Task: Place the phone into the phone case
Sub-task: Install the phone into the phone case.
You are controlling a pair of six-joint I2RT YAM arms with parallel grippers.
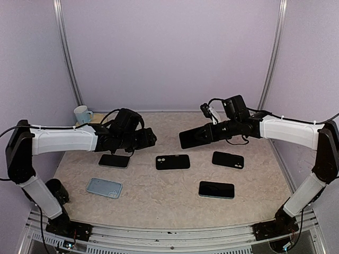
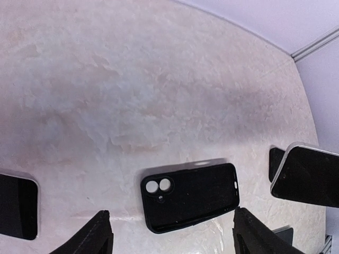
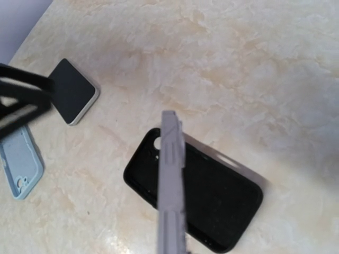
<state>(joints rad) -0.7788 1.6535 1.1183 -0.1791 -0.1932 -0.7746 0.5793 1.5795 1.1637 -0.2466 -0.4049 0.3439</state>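
Observation:
An empty black phone case [image 1: 172,162] lies inside-up at the table's middle, with its camera holes toward the left [image 2: 190,196]. My right gripper [image 1: 214,132] is shut on a phone [image 1: 196,137] and holds it in the air, tilted, above and just right of the case. In the right wrist view the phone [image 3: 172,180] shows edge-on over the case [image 3: 217,203]. My left gripper [image 1: 148,138] hovers open just left of the case. Its dark fingers [image 2: 98,235] stand wide on either side of the case and hold nothing.
A dark-screened phone [image 1: 114,160] lies below the left gripper and a light-blue case [image 1: 104,187] nearer the front left. A black case [image 1: 228,160] and another phone [image 1: 216,189] lie on the right. A mug [image 1: 82,114] stands at the back left.

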